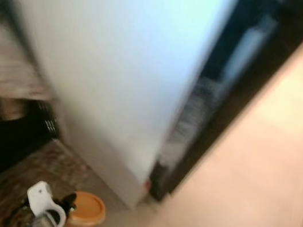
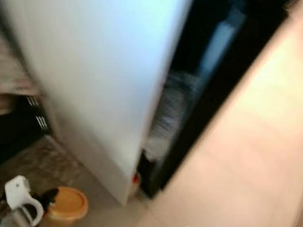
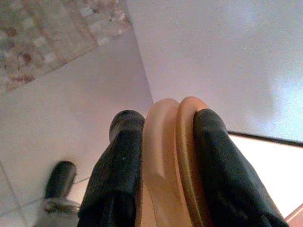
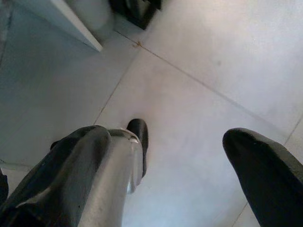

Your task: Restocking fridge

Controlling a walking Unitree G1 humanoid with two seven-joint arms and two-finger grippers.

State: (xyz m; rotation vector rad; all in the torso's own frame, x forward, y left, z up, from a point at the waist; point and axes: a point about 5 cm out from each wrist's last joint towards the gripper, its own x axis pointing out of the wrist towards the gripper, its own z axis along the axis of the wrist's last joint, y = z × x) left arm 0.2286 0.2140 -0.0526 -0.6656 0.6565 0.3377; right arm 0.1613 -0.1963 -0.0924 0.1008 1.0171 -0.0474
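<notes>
Clamped between the left gripper [image 3: 165, 165]'s two black fingers is an orange lidded container [image 1: 87, 212], held low at the robot's left above the floor, beside a patterned rug [image 1: 17, 184]. Just ahead stands the white fridge door [image 1: 118, 67], ajar, its dark interior [image 1: 229, 68] blurred, perhaps shelved. Right gripper [image 4: 170, 175] hangs spread and empty over pale tiles [image 4: 199, 56]. Judging by this, carrying is underway; next comes stepping round the door and lifting the container to a shelf.

Heavy motion blur in both eye views, soft indoor light, sharper wrist views, dark left-hand corner.
</notes>
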